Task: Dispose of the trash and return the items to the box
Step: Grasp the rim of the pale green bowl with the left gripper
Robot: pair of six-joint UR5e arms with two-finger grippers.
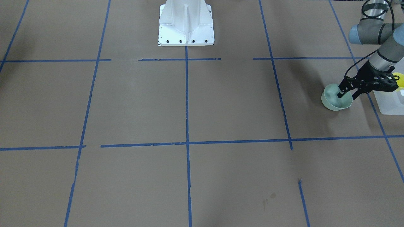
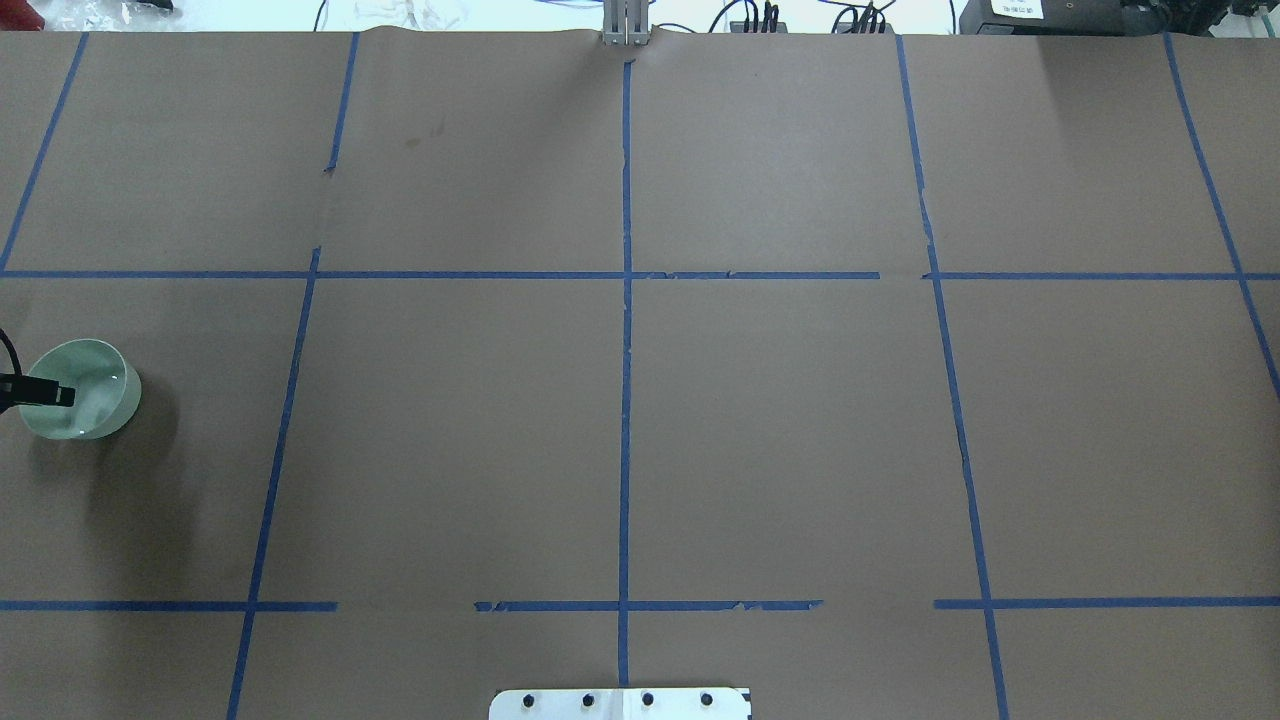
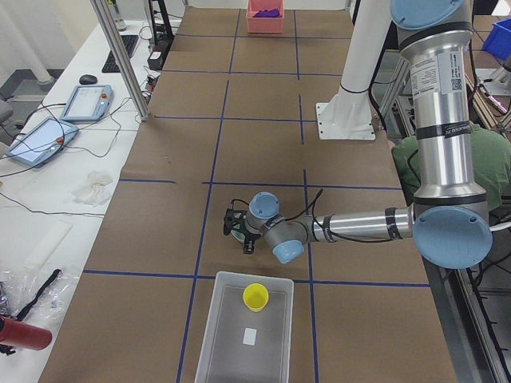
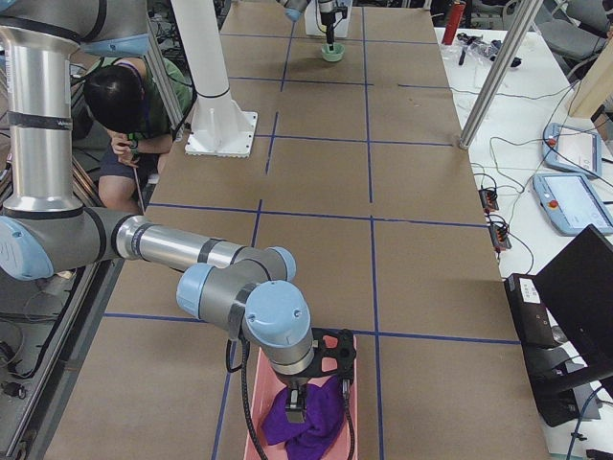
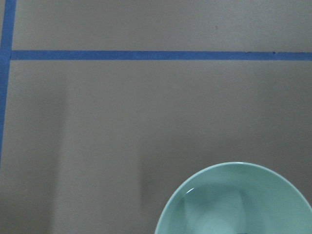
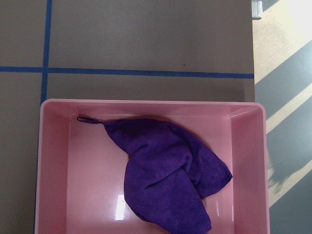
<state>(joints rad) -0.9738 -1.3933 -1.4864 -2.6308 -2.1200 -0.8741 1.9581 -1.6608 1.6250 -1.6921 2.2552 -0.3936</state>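
Note:
The pale mint-green bowl (image 1: 331, 101) stands on the brown table at the robot's far left, beside the box; it also shows in the overhead view (image 2: 95, 410) and the left wrist view (image 5: 234, 204). My left gripper (image 1: 348, 95) is open and straddles the bowl's rim, one finger inside and one outside. The yellow cup (image 3: 255, 297) stands upright inside the frosted white box (image 3: 239, 351), whose corner shows in the front view (image 1: 391, 104). My right gripper (image 4: 306, 402) hangs over a pink bin at the far right; I cannot tell whether it is open or shut.
The pink bin (image 6: 53, 161) holds a crumpled purple cloth (image 6: 165, 175). The white robot base (image 1: 186, 25) stands at the middle of the robot's side. A person (image 4: 124, 105) sits behind the base. Blue tape lines cross the table.

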